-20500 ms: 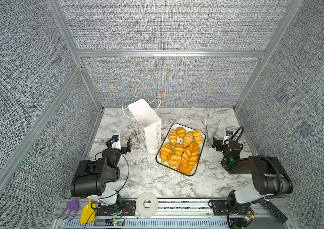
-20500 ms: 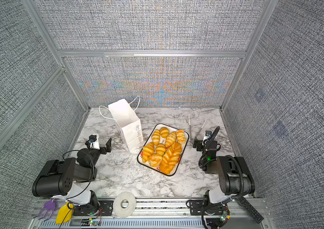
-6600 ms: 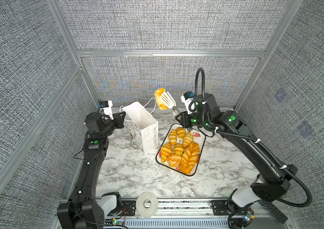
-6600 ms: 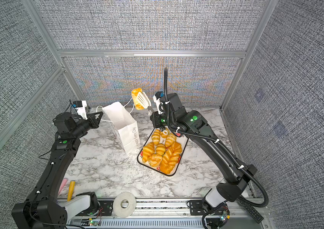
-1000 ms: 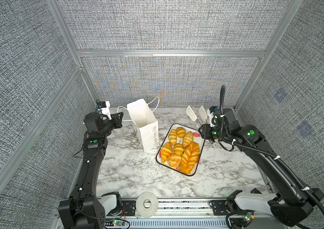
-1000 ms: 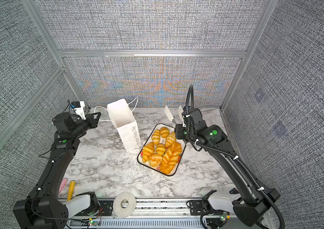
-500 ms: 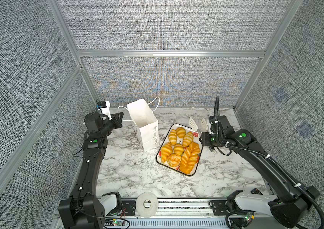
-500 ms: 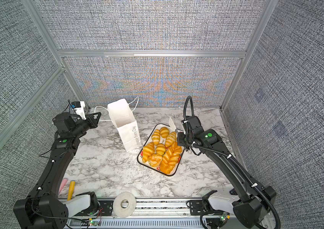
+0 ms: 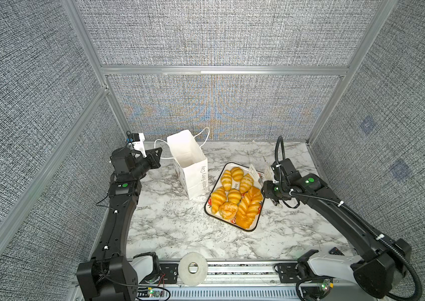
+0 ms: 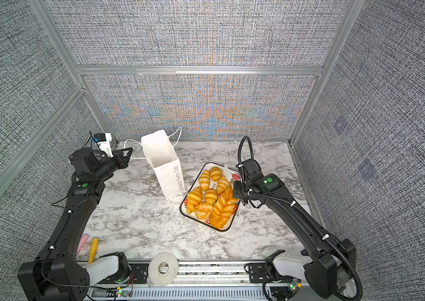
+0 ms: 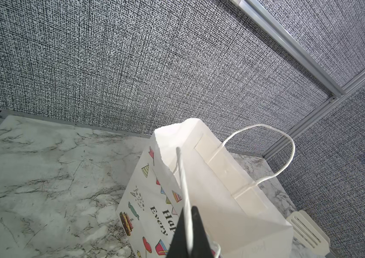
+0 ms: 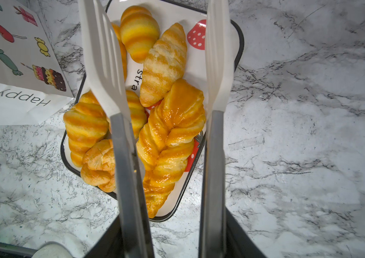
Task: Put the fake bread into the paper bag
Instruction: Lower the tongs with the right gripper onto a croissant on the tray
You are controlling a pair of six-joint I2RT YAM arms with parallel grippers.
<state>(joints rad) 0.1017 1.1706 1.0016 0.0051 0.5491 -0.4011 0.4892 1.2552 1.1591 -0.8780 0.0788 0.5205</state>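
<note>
The white paper bag [image 9: 193,177] [image 10: 167,177] stands upright and open at the back left of the marble table. My left gripper [image 9: 158,154] [image 11: 188,223] is shut on the bag's thin cord handle [image 11: 182,178] and holds it out to the left. Several glossy orange-yellow pieces of fake bread [image 9: 235,195] [image 10: 211,198] [image 12: 168,138] lie on the strawberry-print tray [image 9: 244,229] [image 12: 239,38] right of the bag. My right gripper [image 9: 261,173] [image 12: 156,15] hangs low over the tray's far right corner. Its long white slotted fingers [image 12: 101,55] are open, with nothing between them.
A roll of white tape [image 9: 193,268] sits on the front rail. A yellow and a pink tool [image 10: 93,246] lie at the front left of the table, and a dark remote [image 9: 336,251] at the front right. Grey fabric walls close in three sides.
My right gripper has come down and forward to just above the tray's far right corner, still open. The left gripper and the bag have not moved in the last moment.
</note>
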